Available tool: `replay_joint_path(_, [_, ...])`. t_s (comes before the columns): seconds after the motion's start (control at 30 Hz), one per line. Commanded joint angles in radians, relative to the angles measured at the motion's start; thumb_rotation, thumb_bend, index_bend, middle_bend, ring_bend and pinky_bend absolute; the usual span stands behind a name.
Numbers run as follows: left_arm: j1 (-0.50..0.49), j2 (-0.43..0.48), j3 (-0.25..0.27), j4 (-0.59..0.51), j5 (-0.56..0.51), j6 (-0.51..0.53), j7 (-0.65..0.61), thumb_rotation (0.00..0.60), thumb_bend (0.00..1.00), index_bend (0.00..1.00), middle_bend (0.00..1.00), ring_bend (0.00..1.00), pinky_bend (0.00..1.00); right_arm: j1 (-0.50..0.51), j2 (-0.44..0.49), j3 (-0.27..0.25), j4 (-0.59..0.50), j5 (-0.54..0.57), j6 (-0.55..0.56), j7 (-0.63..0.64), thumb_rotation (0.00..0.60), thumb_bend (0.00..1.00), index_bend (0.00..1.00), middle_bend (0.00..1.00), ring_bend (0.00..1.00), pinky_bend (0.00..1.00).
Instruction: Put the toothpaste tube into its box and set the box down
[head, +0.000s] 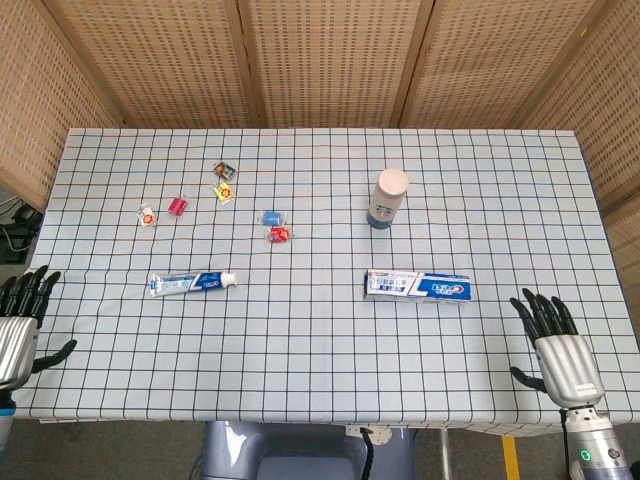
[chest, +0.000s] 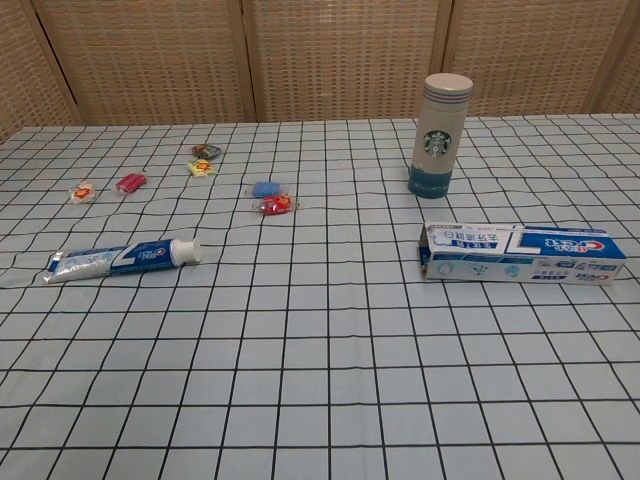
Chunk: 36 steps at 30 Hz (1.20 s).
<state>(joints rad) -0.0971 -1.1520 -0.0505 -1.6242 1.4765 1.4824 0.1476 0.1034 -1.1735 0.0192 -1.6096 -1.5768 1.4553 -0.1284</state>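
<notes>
1. Blue-and-white, the toothpaste tube (head: 191, 284) lies flat on the left half of the table, its white cap end pointing right; in the chest view it (chest: 122, 259) sits at the left, slightly angled.
2. The toothpaste box (head: 418, 286) lies flat on the right half, well apart from the tube, its long side running left to right. The chest view shows its left end flap standing open (chest: 520, 253).
3. A checked cloth of pale grey with dark grid lines covers the table (head: 320, 370).
4. The left hand (head: 20, 325) hovers above the near left edge of the table, fingers spread and pointing away, holding nothing. It is well apart from the tube.
5. The right hand (head: 555, 345) is at the near right corner, fingers splayed and empty, near but not touching the box. Neither hand shows in the chest view.
6. A tall tumbler (head: 387, 198) with a cream lid stands upright beyond the box, toward the far right; its green logo faces the chest camera (chest: 440, 135).
7. Small wrapped sweets are scattered at the far left: a red one (head: 178, 206), a blue one (head: 271, 217) and a red-orange one (head: 280, 234) just beside the blue.
8. Woven rattan screens (head: 320, 60) stand behind the table.
</notes>
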Motion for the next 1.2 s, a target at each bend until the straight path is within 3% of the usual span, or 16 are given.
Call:
replay_joint_path(0.03, [-0.014, -0.006, -0.012, -0.010, -0.023, -0.024, 0.008, 0.600, 0.19, 0.03, 0.00, 0.00, 0.00, 0.002, -0.003, 0.000, 0.003, 0.003, -0.005, 0.001, 0.600, 0.15, 0.09, 0.00, 0.00, 0.04])
replay_joint_path(0.2, [-0.081, -0.005, -0.056, -0.056, -0.085, -0.111, 0.084, 0.600, 0.19, 0.13, 0.00, 0.01, 0.06, 0.007, -0.009, 0.000, 0.014, 0.007, -0.017, 0.004, 0.600, 0.15, 0.09, 0.00, 0.00, 0.04])
replay_joint_path(0.37, [-0.158, -0.021, -0.107, -0.092, -0.157, -0.193, 0.157, 0.600, 0.19, 0.22, 0.01, 0.10, 0.15, 0.011, -0.014, 0.001, 0.020, 0.013, -0.024, 0.005, 0.600, 0.15, 0.09, 0.00, 0.00, 0.04])
replay_joint_path(0.63, [-0.297, -0.094, -0.176, -0.083, -0.358, -0.334, 0.328, 0.600, 0.19, 0.27, 0.05, 0.12, 0.16, 0.013, -0.013, 0.009, 0.030, 0.033, -0.031, 0.022, 0.600, 0.15, 0.09, 0.00, 0.00, 0.04])
replay_joint_path(0.93, [-0.426, -0.230, -0.184, 0.017, -0.560, -0.410, 0.484, 0.600, 0.19, 0.31, 0.09, 0.15, 0.17, 0.014, -0.007, 0.011, 0.033, 0.043, -0.036, 0.045, 0.600, 0.15, 0.09, 0.00, 0.00, 0.04])
replay_joint_path(1.2, [-0.492, -0.322, -0.185, 0.098, -0.669, -0.433, 0.530, 0.600, 0.19, 0.33, 0.11, 0.16, 0.18, 0.014, -0.002, 0.010, 0.035, 0.047, -0.040, 0.059, 0.600, 0.15, 0.09, 0.00, 0.00, 0.04])
